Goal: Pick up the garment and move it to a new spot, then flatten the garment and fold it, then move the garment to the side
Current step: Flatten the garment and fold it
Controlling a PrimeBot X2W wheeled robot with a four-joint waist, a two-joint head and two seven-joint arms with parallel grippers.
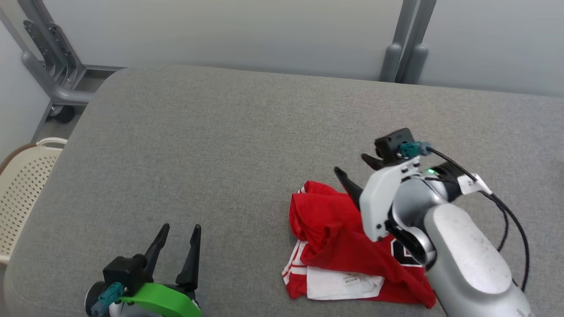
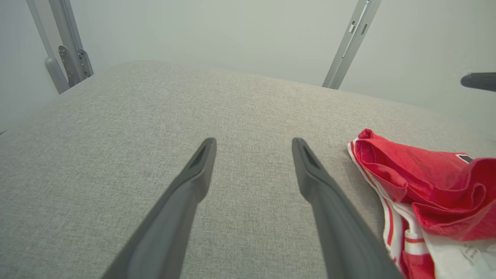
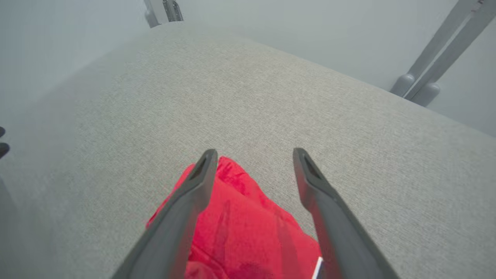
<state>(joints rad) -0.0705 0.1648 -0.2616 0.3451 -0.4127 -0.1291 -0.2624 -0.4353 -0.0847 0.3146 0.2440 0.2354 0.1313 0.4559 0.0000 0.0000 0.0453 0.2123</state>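
garment (image 1: 339, 237) was on the gray pad (image 1: 220, 132), near-right area, crumpled in a heap. Red fabric was on top, w/ a white inner panel, a small label and red-white striped trim showing at its near-left edge, plus a dark patch next to the R forearm (image 1: 467, 251). Not flat, not folded. R gripper (image 1: 351, 163) was open, fingers spread wide, nothing clamped betw them. It sat over the far edge of the heap, tips pointing far-left. In R wrist view one finger overlapped red cloth and the other was over bare pad; can't tell if either touched fabric. L gripper (image 1: 181, 226) was open too and empty, at near-left, well apart from garment, fingers pointing far over bare pad. L wrist view had the heap off to the right of its fingers. In head view the R forearm covered the near-right part of the garment. Black cable (image 1: 506, 211) looped off the R wrist. Beige perforated basket (image 1: 26, 185) stood off the pad's left side. Gray metal frame (image 1: 57, 75) was at far-left and a gray post (image 1: 403, 48) at far-right, both against a pale wall.
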